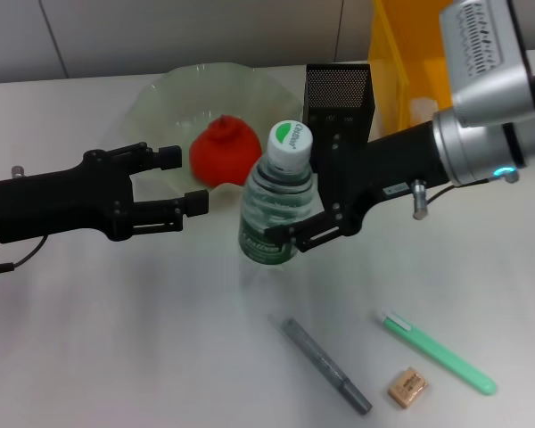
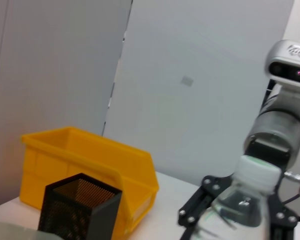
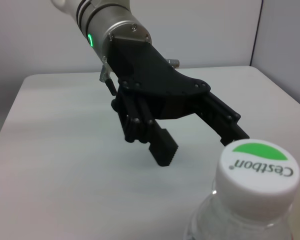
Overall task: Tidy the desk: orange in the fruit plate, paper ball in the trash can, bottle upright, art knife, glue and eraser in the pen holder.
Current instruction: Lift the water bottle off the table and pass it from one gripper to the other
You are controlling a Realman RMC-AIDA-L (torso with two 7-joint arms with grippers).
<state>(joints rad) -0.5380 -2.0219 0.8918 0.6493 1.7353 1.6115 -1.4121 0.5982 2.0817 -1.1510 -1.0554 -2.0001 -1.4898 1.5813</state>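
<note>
Just in front of the pen holder (image 1: 337, 94), I'm clamping the bottle (image 1: 276, 209) upright with the right gripper (image 1: 305, 217), fingers clenched on its label so it stands cap-up; I judge this is the upright step, nearly done. Left gripper (image 1: 183, 181) is moving in beside the bottle, released, holding nothing, apart from it. Orange (image 1: 225, 152) is sitting in the plate (image 1: 160, 102) behind the bottle. Eraser (image 1: 407, 387), knife (image 1: 438, 353) and a grey pen-like stick (image 1: 325, 365) are lying nearer me than the bottle, still to go. Only the left wrist view is showing the bin (image 2: 90, 165) touching or just beside the holder; the head and right wrist views are showing the left fingers (image 3: 162, 147) splayed.
</note>
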